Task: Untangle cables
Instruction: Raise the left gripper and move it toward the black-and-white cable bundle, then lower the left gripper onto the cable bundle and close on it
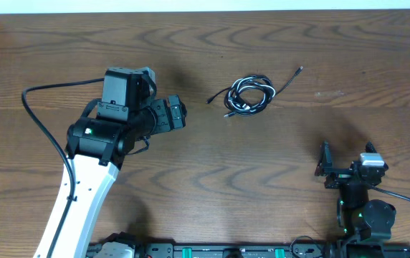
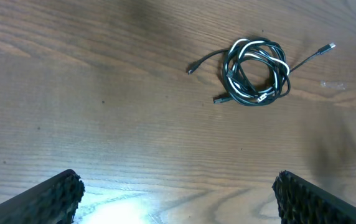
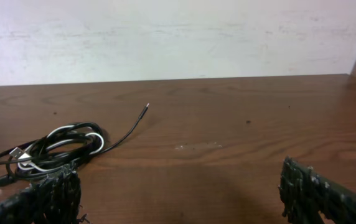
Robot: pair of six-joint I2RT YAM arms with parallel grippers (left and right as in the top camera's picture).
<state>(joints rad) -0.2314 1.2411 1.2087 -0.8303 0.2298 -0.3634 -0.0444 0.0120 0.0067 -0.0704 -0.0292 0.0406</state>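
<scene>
Nearest the robot's base, at four o'clock in the overhead view, the right gripper hangs with its jaws released and empty. Further out, at about ten o'clock, the left gripper is likewise spread wide, holding nothing. Beyond both, at one o'clock on the counter, the cables lie in one coiled bundle, untouched. Nothing looks separated yet, so the whole job remains. Count: one white cord, seemingly two black ones, two arms.

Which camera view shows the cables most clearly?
The left wrist view: the cables lie whole and large, black and white loops and loose ends distinct. The overhead view shows them whole but small; the right wrist view sees them side-on, loops overlapping.
</scene>
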